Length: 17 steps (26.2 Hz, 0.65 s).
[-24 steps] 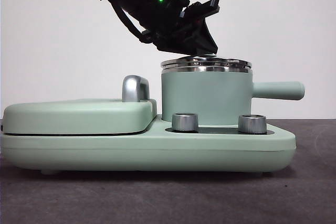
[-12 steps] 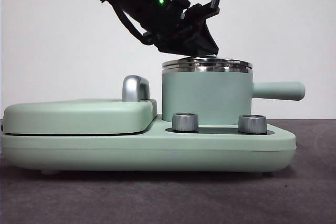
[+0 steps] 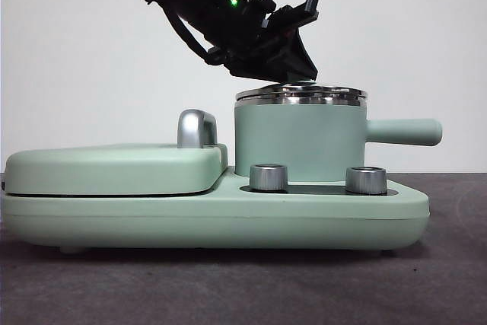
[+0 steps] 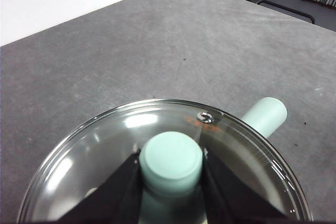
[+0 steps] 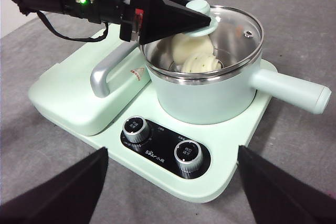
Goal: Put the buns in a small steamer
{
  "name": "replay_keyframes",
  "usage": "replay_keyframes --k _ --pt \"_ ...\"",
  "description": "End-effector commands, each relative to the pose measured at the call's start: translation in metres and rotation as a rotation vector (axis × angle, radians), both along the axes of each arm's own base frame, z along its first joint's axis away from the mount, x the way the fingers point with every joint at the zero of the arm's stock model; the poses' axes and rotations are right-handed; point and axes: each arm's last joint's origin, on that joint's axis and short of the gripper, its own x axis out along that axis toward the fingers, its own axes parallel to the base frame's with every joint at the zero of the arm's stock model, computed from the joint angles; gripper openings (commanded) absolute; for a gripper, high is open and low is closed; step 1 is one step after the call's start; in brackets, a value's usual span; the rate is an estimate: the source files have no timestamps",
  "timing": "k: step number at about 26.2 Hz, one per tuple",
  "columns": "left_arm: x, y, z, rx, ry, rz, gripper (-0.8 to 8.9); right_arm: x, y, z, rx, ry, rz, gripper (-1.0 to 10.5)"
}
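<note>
The small steamer (image 3: 298, 142) stands on the right of the mint green cooker base; it also shows in the right wrist view (image 5: 210, 98). My left gripper (image 4: 171, 157) is shut on the lid's green knob (image 4: 170, 163) and holds the glass lid (image 3: 300, 93). In the right wrist view the lid is tilted, raised on the near side. Under it the ridged bun (image 5: 200, 64) and the smooth bun (image 5: 182, 45) lie inside the pot. My right gripper (image 5: 173, 153) is open and hovers in front of the cooker.
The flat griddle lid (image 3: 114, 169) with its silver handle (image 3: 196, 129) takes up the base's left half. Two steel dials (image 3: 268, 176) (image 3: 366, 180) sit at the front. The steamer's straight handle (image 3: 403, 131) sticks out to the right.
The lid has sunk slightly towards the steamer's rim and shifted a little to the right with my left gripper. Nothing else has moved.
</note>
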Motion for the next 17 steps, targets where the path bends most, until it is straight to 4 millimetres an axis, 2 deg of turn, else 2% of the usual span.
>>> replay_keyframes --k 1,5,14,17 --pt "-0.0034 -0.0072 -0.0145 0.080 0.041 -0.054 0.11 0.0001 0.0006 0.0024 0.012 -0.004 -0.002 3.9" --pt "-0.0043 -0.0063 -0.0168 0.130 0.019 -0.073 0.11 0.0001 0.0006 0.0024 0.012 -0.004 -0.002 3.9" --pt "-0.0040 -0.0070 -0.0152 0.108 0.019 -0.072 0.11 0.0001 0.0006 0.0024 0.014 -0.002 -0.003 3.9" --pt "-0.0044 -0.0068 -0.0132 0.074 0.051 -0.063 0.99 0.0001 0.0006 0.0024 0.014 -0.002 -0.003 3.9"
